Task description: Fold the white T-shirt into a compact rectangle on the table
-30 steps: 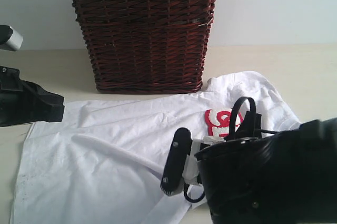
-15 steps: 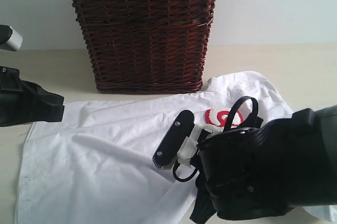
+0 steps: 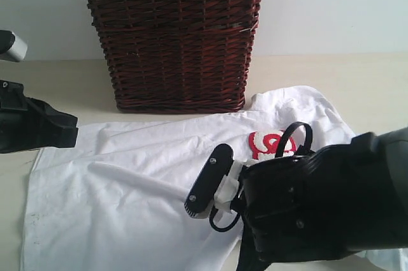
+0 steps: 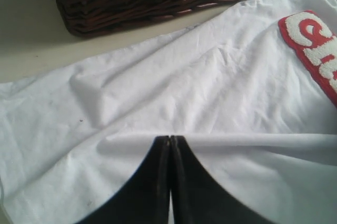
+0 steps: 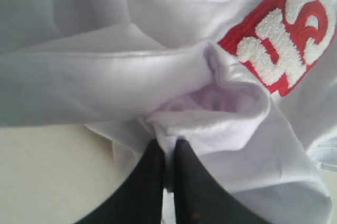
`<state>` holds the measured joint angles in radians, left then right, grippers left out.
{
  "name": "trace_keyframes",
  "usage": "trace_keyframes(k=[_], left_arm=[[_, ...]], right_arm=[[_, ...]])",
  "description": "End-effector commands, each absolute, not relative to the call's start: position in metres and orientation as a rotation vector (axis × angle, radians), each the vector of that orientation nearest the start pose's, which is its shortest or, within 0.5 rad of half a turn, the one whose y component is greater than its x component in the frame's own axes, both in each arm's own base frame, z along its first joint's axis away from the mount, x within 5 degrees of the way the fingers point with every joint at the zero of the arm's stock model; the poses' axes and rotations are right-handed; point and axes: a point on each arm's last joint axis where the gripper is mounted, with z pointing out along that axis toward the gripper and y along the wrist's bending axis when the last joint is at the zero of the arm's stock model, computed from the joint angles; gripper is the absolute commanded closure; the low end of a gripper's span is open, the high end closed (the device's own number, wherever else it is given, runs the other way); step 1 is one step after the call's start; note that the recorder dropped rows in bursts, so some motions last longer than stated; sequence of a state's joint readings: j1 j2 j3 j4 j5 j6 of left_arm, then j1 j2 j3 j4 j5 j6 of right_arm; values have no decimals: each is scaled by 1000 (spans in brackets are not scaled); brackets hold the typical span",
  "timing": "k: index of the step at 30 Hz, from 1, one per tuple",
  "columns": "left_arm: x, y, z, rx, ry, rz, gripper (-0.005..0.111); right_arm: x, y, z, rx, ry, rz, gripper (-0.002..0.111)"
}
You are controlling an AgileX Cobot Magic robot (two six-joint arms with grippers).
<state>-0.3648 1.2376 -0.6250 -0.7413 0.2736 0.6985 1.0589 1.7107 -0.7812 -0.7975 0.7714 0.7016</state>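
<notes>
Presently, the white T-shirt (image 3: 127, 175) is seen spread over the pale counter (image 3: 357, 80), filling the lower middle and lower left of the exterior frame. Its far edge lies just in front of a dark wicker basket (image 3: 172, 41) standing at the upper centre. Red-outlined fuzzy lettering (image 3: 264, 143) is partly shown right of centre, with its lower part hidden behind the right arm (image 3: 319, 207), whose black bulk fills the lower right corner. In the right wrist view, the right jaws are drawn narrow and are clamped on a bunched fold of the shirt. The fold is raised off the counter, and bare counter can be seen under the lifted cloth. The left arm (image 3: 32, 124) is placed at the left edge of the exterior frame, just beside the shirt's upper left corner. In the left wrist view, the left jaws are pressed together, with their tips in the air well above the cloth. No fabric is caught between them.
</notes>
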Motion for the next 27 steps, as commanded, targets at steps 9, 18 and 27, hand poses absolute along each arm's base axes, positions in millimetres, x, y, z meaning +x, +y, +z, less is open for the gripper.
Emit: trace_keyframes(k=[9, 18, 27], left_arm=[[217, -99, 237, 475, 2261, -403, 107], [218, -99, 237, 472, 2256, -398, 107], [217, -99, 237, 479, 2259, -400, 107]], right_arm=[[141, 198, 196, -1503, 2470, -256, 108], [95, 194, 200, -2005, 2628, 147, 108], [73, 198, 208, -2185, 2622, 499, 108]])
